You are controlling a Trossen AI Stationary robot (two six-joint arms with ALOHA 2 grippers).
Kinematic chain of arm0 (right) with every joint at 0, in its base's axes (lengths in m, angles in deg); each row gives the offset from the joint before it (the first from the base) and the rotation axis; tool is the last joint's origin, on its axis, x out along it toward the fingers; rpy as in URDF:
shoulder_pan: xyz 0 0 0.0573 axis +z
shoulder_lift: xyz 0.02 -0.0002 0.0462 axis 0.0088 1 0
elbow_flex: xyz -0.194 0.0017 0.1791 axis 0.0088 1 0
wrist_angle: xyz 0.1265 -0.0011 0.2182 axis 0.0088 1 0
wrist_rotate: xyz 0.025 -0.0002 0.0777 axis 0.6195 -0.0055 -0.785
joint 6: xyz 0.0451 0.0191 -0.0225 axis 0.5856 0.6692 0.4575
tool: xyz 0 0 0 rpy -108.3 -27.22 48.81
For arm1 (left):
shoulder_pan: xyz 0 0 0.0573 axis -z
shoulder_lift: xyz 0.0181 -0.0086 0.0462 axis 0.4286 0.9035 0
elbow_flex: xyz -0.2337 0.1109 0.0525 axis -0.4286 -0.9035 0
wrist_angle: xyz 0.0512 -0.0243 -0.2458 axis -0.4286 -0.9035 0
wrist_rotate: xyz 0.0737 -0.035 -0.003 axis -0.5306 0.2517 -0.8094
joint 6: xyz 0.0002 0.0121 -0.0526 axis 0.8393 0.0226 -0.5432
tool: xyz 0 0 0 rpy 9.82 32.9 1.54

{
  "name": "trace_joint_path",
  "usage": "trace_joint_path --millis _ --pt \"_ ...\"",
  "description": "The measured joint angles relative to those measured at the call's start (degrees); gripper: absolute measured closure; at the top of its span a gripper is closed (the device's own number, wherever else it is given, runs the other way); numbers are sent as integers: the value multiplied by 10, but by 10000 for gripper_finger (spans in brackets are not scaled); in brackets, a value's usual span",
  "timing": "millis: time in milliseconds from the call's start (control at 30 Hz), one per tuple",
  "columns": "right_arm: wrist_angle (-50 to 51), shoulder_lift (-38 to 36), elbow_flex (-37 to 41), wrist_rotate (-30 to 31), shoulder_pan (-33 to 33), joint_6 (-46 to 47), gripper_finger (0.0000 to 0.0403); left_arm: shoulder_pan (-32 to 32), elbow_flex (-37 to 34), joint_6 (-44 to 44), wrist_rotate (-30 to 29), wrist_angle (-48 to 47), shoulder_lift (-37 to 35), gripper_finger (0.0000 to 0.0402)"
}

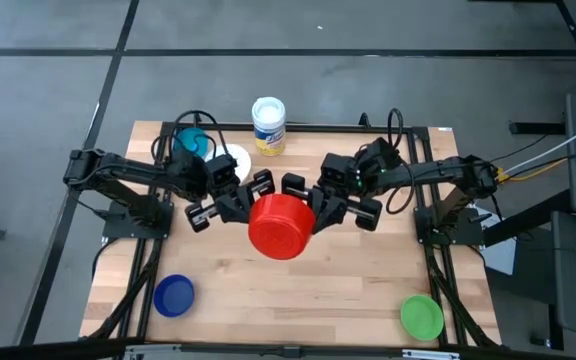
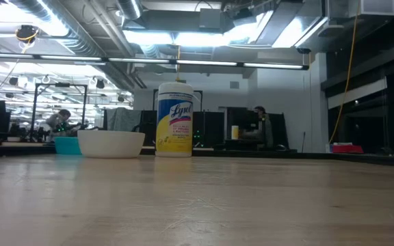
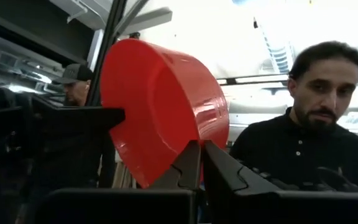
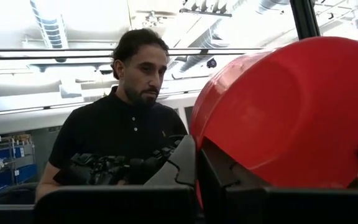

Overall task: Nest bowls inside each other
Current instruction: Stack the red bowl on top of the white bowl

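A red bowl (image 1: 281,228) hangs tilted above the middle of the table, between my left gripper (image 1: 253,203) and my right gripper (image 1: 315,207), both shut on it. A white bowl (image 1: 233,160) and a teal bowl (image 1: 192,143) rest on their bases at the far left, also seen in the low view as the white bowl (image 2: 111,143) and the teal bowl (image 2: 67,145). A dark blue bowl (image 1: 173,295) sits at the near left. A green bowl (image 1: 421,315) sits at the near right. My left gripper pinches the red bowl's edge (image 3: 180,155) between its two fingers, coming from the table's left and slanting upward. The bowl is lifted clear of the table and tilted. My right gripper pinches the bowl's edge on the opposite side (image 4: 209,144) between its two fingers, coming from the table's right and slanting upward.
A tall white wipes container (image 1: 268,125) with a blue-and-yellow label stands at the far edge, also in the low view (image 2: 174,119). A person in a dark shirt (image 4: 123,134) stands beyond the table. Bare wood (image 1: 298,300) lies across the near middle.
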Motion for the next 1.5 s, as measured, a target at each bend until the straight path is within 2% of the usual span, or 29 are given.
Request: trace_joint_path --millis 233,600,833,1000,1200,1400,1500 --pt "-1 0 0 5 4 -7 403 0 0 -26 0 4 0 390" --pt "1 1 0 29 9 -11 402 5 3 -56 17 40 2 284" --pt "0 1 0 27 10 -6 402 6 3 -60 5 44 2 256" --pt "0 1 0 30 9 -8 402 6 3 -54 -8 43 2 278" --pt "0 1 0 36 9 -9 402 14 4 3 10 32 1 385" --pt "2 1 -7 50 11 -10 398 22 5 36 4 33 -3 397" --pt "0 1 -7 59 11 -12 379 20 5 47 3 34 -3 398"
